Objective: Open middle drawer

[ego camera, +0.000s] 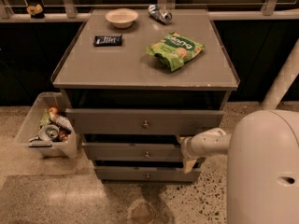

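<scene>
Middle drawer (131, 151): second of three grey fronts in the cabinet (140, 69), small round knob (146, 154) at centre. Gripper (187, 154) is at the right end of that front, right of the knob, arm (210, 143) coming in from the right. It's spread, not closed; can't tell if it's pinching anything. Top drawer (112, 122) above, with a dark gap over it; bottom drawer (121, 174) just under. On the cabinet: bowl (121, 17), can (160, 14), green chip bag (175, 49), black snack bar (108, 40). Clear bin (32, 120) of trash on the floor, left of the drawers.
</scene>
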Motion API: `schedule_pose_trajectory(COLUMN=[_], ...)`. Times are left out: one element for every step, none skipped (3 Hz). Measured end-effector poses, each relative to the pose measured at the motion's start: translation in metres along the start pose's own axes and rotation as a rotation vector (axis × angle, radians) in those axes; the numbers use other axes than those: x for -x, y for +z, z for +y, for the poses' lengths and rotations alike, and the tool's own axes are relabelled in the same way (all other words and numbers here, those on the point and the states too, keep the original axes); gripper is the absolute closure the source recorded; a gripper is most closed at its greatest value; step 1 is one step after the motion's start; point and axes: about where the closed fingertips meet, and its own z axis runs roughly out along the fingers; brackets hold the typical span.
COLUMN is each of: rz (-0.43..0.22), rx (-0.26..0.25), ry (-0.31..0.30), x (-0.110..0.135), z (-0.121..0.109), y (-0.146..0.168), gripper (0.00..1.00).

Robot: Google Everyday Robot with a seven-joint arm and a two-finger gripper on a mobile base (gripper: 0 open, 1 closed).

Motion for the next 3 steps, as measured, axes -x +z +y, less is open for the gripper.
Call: schedule_pose_trajectory(rz=[-0.014,-0.014,-0.014], rx=[0.009,0.009,0.009], ry=[0.020,0.020,0.020], x=[-0.0043,-0.0043,-0.0043], z=[0.0109,0.0109,0.0109], y=[0.0126,0.0126,0.0126], gripper=[0.00,0.00,0.18])
